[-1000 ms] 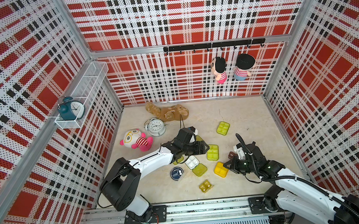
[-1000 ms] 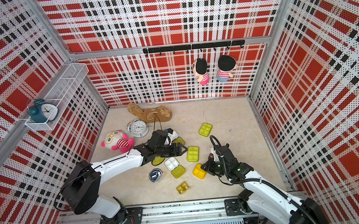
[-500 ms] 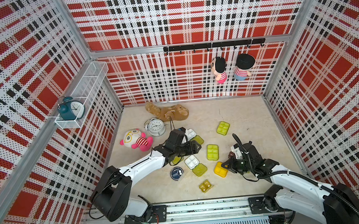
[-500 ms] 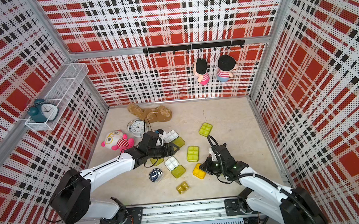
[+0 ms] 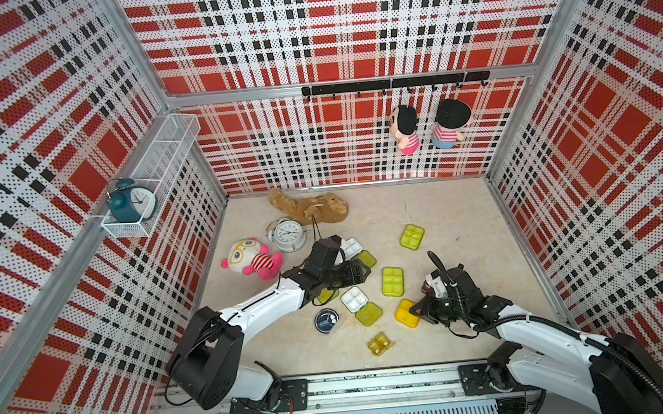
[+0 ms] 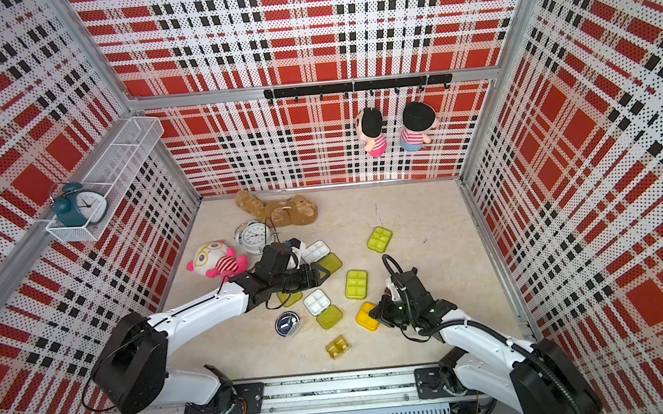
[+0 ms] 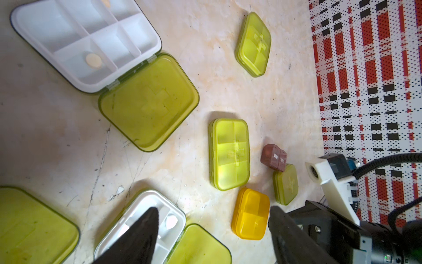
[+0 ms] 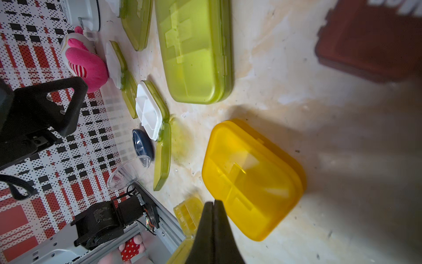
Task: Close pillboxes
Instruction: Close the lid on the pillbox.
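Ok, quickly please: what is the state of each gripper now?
Left gripper: open, holding nothing.
Right gripper: shut, holding nothing, tips by the closed yellow pillbox.

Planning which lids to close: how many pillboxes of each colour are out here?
lime-green pillboxes: 6
orange-yellow pillbox: 1
amber pillbox: 1
brown pillbox: 1
navy round pillbox: 1
Total: 10

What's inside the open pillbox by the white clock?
The open pillbox holds at least two tan pills, in separate cells. Its far corner runs out of view, and from above the left arm covers part.
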You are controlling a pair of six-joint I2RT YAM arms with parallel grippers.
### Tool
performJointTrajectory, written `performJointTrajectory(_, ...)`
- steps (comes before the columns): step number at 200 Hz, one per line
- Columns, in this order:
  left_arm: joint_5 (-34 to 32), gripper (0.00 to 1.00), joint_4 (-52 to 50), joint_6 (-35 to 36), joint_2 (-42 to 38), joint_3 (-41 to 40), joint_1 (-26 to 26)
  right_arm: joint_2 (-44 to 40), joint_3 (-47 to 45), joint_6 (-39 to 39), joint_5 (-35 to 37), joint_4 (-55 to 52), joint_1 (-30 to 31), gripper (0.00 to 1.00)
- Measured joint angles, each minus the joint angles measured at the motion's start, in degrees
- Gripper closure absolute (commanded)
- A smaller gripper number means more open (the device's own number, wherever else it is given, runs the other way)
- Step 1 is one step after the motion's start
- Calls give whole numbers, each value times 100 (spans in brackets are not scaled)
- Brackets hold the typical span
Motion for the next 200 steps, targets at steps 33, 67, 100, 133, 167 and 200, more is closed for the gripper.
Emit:
performJointTrajectory(33,-2,22,0,-9,0,0,2,68,-2,-4,0,-122,0,100)
performJointTrajectory(67,-2,22,0,-26,13,0,2,127,-11,-2,4,-160,0,100)
performJointTrajectory(100,-2,22,2,-26,31,0,4,238,-17,-4,2,-160,0,100)
performJointTrajectory(133,-7,22,4,-31,44,0,7,319,-17,-13,-20,-114,0,100)
performJointTrajectory(167,-26,22,7,-68,44,0,7,409,-17,-22,-50,-9,0,100)
performJointTrajectory(200,-61,22,9,-74,44,-11,37,496,-7,-28,-90,79,0,100)
